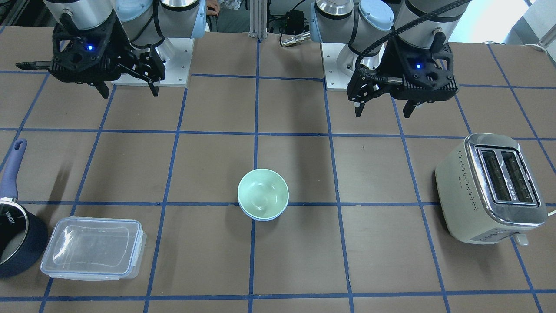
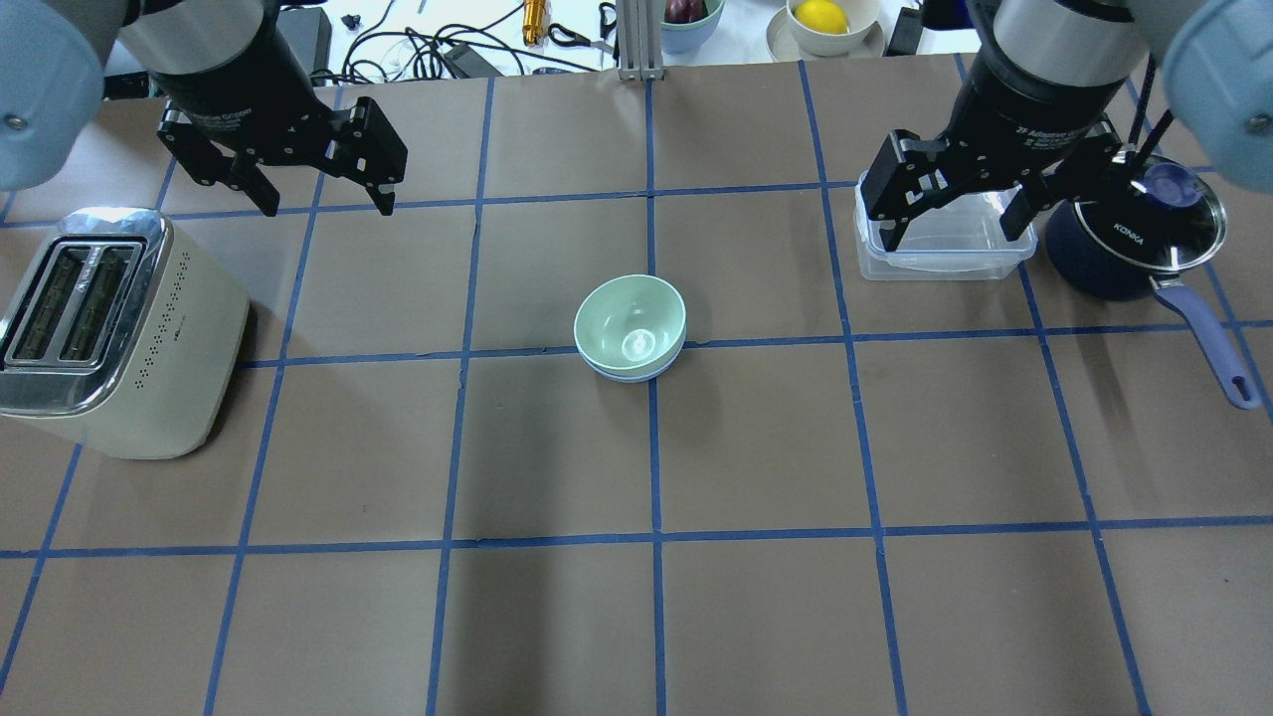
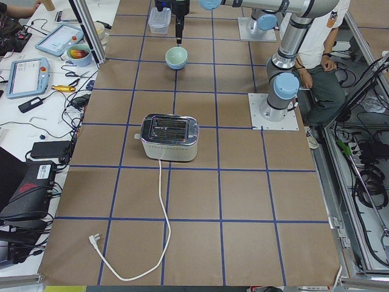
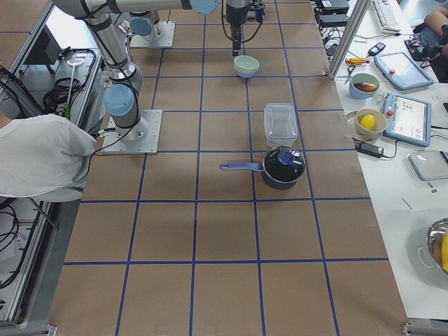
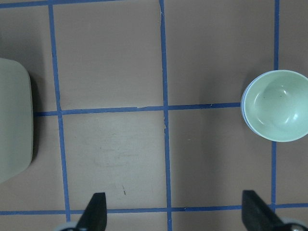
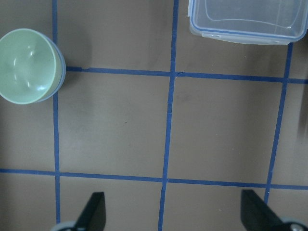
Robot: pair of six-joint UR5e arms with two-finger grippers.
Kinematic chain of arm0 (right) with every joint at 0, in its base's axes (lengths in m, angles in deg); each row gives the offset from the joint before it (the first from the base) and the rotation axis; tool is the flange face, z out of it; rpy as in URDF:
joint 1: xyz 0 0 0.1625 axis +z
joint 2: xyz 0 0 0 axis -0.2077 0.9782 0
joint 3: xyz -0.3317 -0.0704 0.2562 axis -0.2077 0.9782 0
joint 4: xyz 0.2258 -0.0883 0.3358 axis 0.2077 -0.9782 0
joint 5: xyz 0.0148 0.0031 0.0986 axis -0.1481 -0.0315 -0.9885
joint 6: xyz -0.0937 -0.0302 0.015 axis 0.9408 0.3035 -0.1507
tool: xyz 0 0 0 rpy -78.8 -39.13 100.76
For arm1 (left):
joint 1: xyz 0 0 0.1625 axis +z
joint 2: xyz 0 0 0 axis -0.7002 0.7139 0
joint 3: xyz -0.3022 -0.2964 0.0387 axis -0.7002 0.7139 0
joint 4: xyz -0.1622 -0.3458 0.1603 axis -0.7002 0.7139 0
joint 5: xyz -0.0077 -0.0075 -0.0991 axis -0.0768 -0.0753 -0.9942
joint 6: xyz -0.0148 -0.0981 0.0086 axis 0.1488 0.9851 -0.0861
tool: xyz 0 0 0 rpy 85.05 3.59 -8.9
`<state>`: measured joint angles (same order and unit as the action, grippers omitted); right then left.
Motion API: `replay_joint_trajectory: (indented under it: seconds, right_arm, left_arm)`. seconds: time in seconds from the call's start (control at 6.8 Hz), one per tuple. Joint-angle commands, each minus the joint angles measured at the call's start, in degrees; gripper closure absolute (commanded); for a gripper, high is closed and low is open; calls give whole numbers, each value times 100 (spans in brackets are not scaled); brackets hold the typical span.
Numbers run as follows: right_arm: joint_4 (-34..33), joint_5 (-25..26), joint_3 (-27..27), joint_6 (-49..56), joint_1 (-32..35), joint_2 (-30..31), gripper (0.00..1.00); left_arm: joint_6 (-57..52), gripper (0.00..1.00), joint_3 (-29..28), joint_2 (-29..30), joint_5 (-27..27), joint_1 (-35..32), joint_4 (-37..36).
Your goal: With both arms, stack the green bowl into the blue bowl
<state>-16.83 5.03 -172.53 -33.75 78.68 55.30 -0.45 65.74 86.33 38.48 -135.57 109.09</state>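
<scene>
- Green bowl (image 1: 263,193): sits upright, nested inside the blue bowl, at the middle of the bench (image 2: 756,597), on a crossing of blue tape lines.
- Blue bowl (image 2: 630,378): under the green one; only a thin crescent of its rim shows.
- Left hand (image 2: 326,207): fingers spread wide, holding nothing, raised over the bench well apart from the bowls. Its wrist view has the stacked bowls at the right edge.
- Right hand (image 2: 950,239): fingers spread wide, holding nothing, raised well apart from the bowls. Its wrist view has the bowls at upper left.
- Toaster (image 2: 129,338): cream body, chrome top, two slots; stands on the robot's left side of the bench.
- Clear container (image 1: 93,248): rectangular, lid on, blue-trimmed; stands on the robot's right side.
- Saucepan (image 2: 1124,268): dark blue, glass lid, long handle; just beside the container, on its outer side.
</scene>
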Motion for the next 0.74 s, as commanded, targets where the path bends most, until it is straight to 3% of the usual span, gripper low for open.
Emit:
replay_joint_trajectory:
  seconds: [0.0,0.59]
  right_arm:
    - [95,17,53,174,-5,-27,0]
    - [86,43,35,130,12,-27,0]
  left_arm:
    - [2,0,0,3,-9,-2,0]
    - [2,0,0,3,0,-2,0]
